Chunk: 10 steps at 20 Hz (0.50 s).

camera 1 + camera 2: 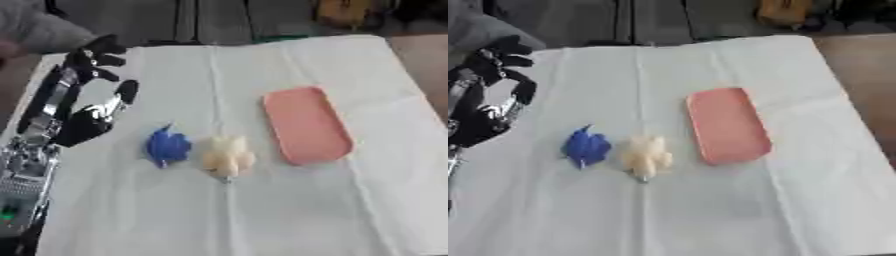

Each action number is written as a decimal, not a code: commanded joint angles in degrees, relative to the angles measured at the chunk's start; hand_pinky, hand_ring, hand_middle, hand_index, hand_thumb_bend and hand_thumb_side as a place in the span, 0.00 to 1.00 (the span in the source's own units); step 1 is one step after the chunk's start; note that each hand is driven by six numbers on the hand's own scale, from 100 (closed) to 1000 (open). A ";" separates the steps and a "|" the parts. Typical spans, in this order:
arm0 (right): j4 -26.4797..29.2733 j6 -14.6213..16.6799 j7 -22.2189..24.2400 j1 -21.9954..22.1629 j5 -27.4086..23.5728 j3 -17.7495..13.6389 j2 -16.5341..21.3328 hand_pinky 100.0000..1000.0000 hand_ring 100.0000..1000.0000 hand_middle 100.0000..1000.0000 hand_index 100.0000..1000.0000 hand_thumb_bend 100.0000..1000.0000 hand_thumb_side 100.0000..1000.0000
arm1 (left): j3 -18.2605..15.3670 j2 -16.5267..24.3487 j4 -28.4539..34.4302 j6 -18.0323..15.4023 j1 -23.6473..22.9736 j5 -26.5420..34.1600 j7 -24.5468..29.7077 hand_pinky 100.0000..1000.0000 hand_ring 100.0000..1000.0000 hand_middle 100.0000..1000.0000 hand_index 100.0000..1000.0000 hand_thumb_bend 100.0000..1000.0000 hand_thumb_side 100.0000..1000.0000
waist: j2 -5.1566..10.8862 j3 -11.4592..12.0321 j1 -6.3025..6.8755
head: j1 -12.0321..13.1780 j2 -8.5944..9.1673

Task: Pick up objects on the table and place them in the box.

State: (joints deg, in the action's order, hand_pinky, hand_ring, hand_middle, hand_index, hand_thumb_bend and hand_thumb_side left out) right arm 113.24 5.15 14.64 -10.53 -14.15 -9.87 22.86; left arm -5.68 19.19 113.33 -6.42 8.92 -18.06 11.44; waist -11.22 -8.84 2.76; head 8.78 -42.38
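A small blue object (167,146) lies on the white cloth left of centre. Right beside it sits a cream, lumpy object (227,156). A flat salmon-pink tray-like box (306,125) lies to their right. My left hand (92,95) hovers at the left side of the table, up and left of the blue object and apart from it. Its fingers are spread and relaxed, and it holds nothing. My right hand shows in neither view.
The white cloth (289,210) covers the table, with bare cloth in front and to the right. Dark floor and a yellow item (343,11) lie beyond the far edge. A grey sleeve (35,27) shows at the upper left corner.
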 commanded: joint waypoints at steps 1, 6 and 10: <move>1.25 0.15 -0.10 -0.33 0.26 -0.63 1.01 0.31 0.33 0.73 0.65 0.00 0.67 | -0.41 1.85 1.25 -0.32 0.07 -0.20 0.11 0.65 0.76 0.76 0.94 0.32 0.54 | 0.71 -0.08 -0.05 | 0.14 -0.17; 1.23 0.11 -0.13 -0.32 0.29 -0.66 0.96 0.31 0.33 0.73 0.65 0.00 0.67 | -0.44 2.17 1.26 -0.55 0.08 -0.30 0.19 0.65 0.76 0.76 0.93 0.33 0.53 | 0.74 -0.17 0.01 | 0.13 -0.10; 1.21 0.04 -0.12 -0.31 0.33 -0.68 0.99 0.31 0.33 0.73 0.65 0.00 0.67 | -0.55 3.16 1.26 -1.08 -0.19 -0.63 0.34 0.65 0.76 0.75 0.93 0.33 0.52 | 0.77 -0.25 0.19 | 0.10 -0.19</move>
State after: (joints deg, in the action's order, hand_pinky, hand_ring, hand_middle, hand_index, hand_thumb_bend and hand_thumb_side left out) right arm 113.24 5.14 14.64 -10.53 -14.10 -9.89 22.86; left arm -5.69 20.49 113.34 -7.14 8.50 -18.38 11.79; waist -11.22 -9.05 3.12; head 8.79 -42.38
